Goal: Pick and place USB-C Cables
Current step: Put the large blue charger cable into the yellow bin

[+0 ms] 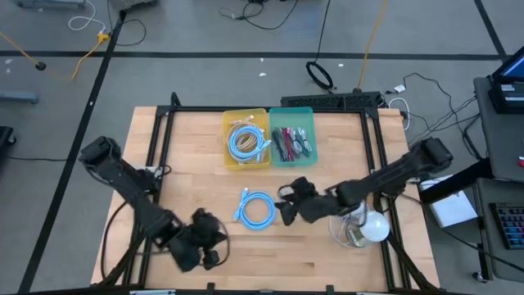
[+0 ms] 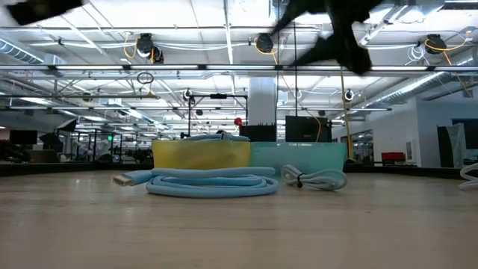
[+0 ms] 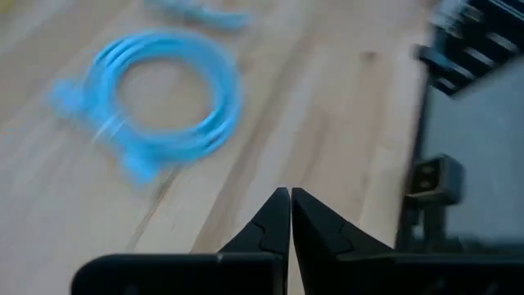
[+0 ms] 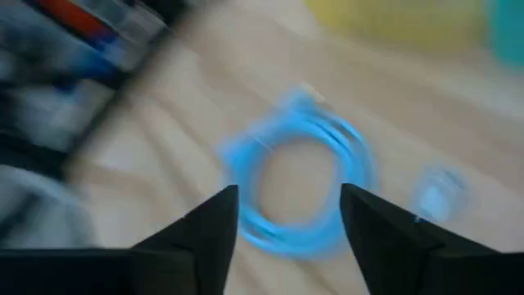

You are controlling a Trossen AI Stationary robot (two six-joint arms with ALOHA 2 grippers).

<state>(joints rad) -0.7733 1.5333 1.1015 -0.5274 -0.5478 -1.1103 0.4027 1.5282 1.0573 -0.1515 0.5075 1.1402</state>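
USB-C cable (image 1: 257, 208), a light blue coil, lies flat on the counter (image 1: 327, 254) in front of the yellow bin (image 1: 246, 138) and teal bin (image 1: 292, 135), both already holding cables, so it is judged the next piece to sort. Right gripper (image 4: 288, 215) hangs just beside and above the coil, fingers spread to straddle its loop. Left gripper (image 3: 290, 221) waits near the counter's front edge, fingers pressed together, empty.

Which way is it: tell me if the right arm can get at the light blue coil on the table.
Probably yes: the right gripper is open beside the light blue coil, though a small grey cable bundle lies beside the coil on the table.
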